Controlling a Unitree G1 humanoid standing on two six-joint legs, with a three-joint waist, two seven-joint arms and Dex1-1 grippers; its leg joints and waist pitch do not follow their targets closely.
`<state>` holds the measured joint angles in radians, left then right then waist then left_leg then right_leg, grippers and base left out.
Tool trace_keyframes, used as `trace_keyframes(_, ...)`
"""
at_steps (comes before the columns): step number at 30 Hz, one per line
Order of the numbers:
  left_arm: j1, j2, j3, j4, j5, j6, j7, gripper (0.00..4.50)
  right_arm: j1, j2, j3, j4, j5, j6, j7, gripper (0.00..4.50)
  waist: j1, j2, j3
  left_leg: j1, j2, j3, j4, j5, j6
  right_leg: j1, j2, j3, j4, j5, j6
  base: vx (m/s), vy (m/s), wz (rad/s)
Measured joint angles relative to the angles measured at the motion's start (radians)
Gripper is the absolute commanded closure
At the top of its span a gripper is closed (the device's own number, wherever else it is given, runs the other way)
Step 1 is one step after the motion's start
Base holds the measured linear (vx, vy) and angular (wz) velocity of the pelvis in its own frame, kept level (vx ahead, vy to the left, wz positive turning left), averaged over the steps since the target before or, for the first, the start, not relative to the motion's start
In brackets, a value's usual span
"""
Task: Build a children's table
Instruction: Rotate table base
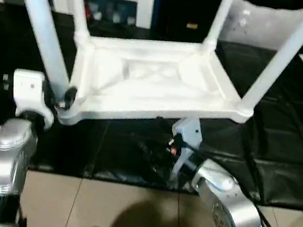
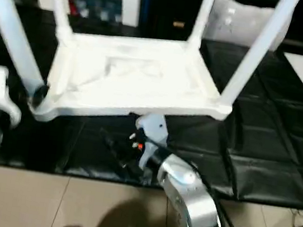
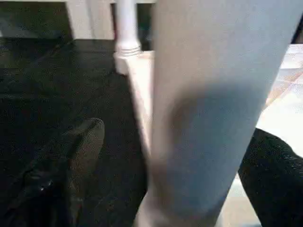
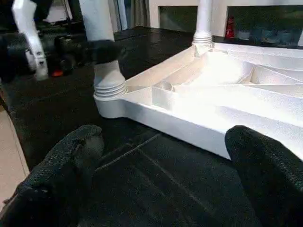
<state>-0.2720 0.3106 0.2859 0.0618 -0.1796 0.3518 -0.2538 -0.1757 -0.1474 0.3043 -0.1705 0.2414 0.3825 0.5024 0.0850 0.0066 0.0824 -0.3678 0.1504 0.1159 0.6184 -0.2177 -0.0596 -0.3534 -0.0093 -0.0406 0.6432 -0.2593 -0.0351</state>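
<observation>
Left wrist view: open jaws straddle the near-left leg

Upside down on the black workbench lies the table top, ribbed side up, four legs standing in its corner sockets. At about eight o'clock of the top, the left gripper has its jaws spread wide around the near-left leg, one finger on each side and not yet pressing. At six o'clock, the right gripper hangs wide open and empty, just short of the top's near edge. Judged from here, a squeeze placed off-centre could tilt that leg in its socket, and with nothing bracing the top, twisting might spin or slide the whole table
</observation>
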Motion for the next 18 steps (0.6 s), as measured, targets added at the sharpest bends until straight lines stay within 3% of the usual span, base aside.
trace_keyframes(4, -0.076, 0.056, -0.054, 0.136, -0.033, -0.031, -0.228, 0.06, -0.053, -0.020, 0.032, 0.063, -0.037, 0.043, 0.004, 0.00, 0.007, -0.002, 0.001, 0.000, 0.000, 0.001, -0.003, 0.003, 0.001, -0.001, -0.001, -0.001, 0.001, 0.000, 0.000, 0.000, 0.000, 0.00)
trace_keyframes(9, -0.119, 0.099, -0.132, 0.226, -0.065, -0.037, -0.450, 0.06, -0.104, 0.000, 0.023, 0.200, -0.091, 0.054, -0.063, 0.00, 0.020, -0.004, 0.000, 0.000, -0.001, 0.023, -0.016, 0.014, 0.006, -0.006, -0.014, -0.002, 0.001, 0.001, 0.001, 0.000, 0.000, 0.00)
trace_keyframes(12, -0.113, 0.107, -0.175, 0.221, -0.098, -0.011, -0.549, 0.06, -0.144, 0.004, -0.002, 0.289, -0.119, 0.048, -0.113, 0.00, 0.028, -0.004, -0.001, -0.002, -0.001, 0.031, -0.016, 0.016, 0.009, -0.009, -0.018, -0.001, 0.001, 0.002, 0.003, 0.000, 0.000, 0.00)
trace_keyframes(18, -0.042, 0.122, -0.229, 0.095, -0.202, 0.091, -0.697, 0.06, -0.249, -0.008, -0.051, 0.539, -0.161, -0.028, -0.202, 0.00, 0.023, -0.006, -0.003, -0.003, 0.000, 0.036, -0.016, 0.019, 0.010, -0.011, -0.020, 0.000, 0.003, 0.004, 0.005, 0.000, 0.000, 0.00)
